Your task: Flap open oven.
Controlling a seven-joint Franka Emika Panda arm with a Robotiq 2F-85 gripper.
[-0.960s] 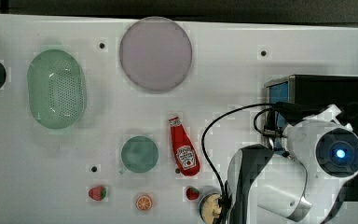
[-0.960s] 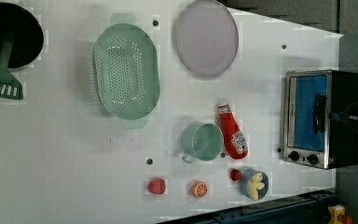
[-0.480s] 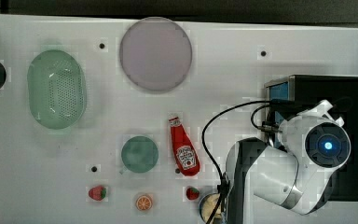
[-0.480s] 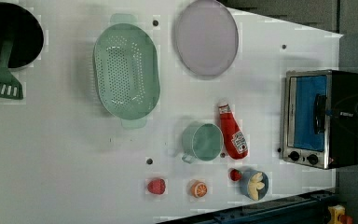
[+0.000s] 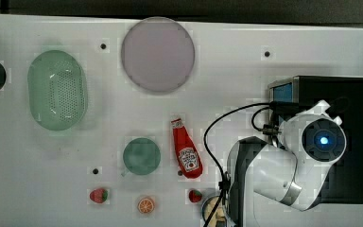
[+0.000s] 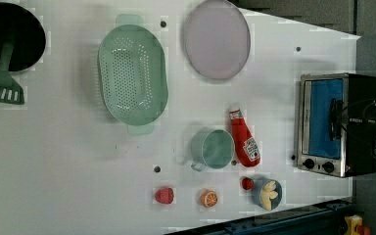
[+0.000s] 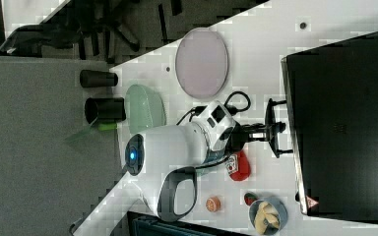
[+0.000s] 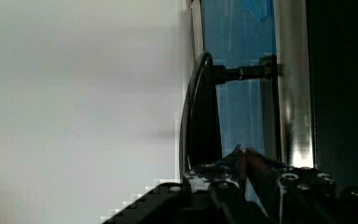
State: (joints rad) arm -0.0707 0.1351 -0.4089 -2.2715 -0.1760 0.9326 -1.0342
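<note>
The oven (image 5: 333, 92) stands at the top view's right edge, its blue glass door (image 6: 323, 117) facing the table and lying flat against the silver frame. My arm (image 5: 288, 161) hangs over the oven's front. In the right view my gripper (image 7: 266, 130) reaches the dark bar handle (image 7: 274, 113) near its middle. The wrist view shows the fingertips (image 8: 250, 156) drawn together in the gap between the handle (image 8: 200, 116) and the glass (image 8: 242, 46). Nothing sits between them.
A ketchup bottle (image 5: 185, 149), green cup (image 5: 142, 156), small bowl of pieces (image 6: 268, 193) and toy fruits (image 5: 145, 205) lie beside the arm. A green colander (image 5: 56, 90) and a lilac plate (image 5: 157, 54) sit further off. A cable (image 5: 217, 137) loops beside the arm.
The arm has moved down, bringing the gripper in at the handle. The oven door has not moved.
</note>
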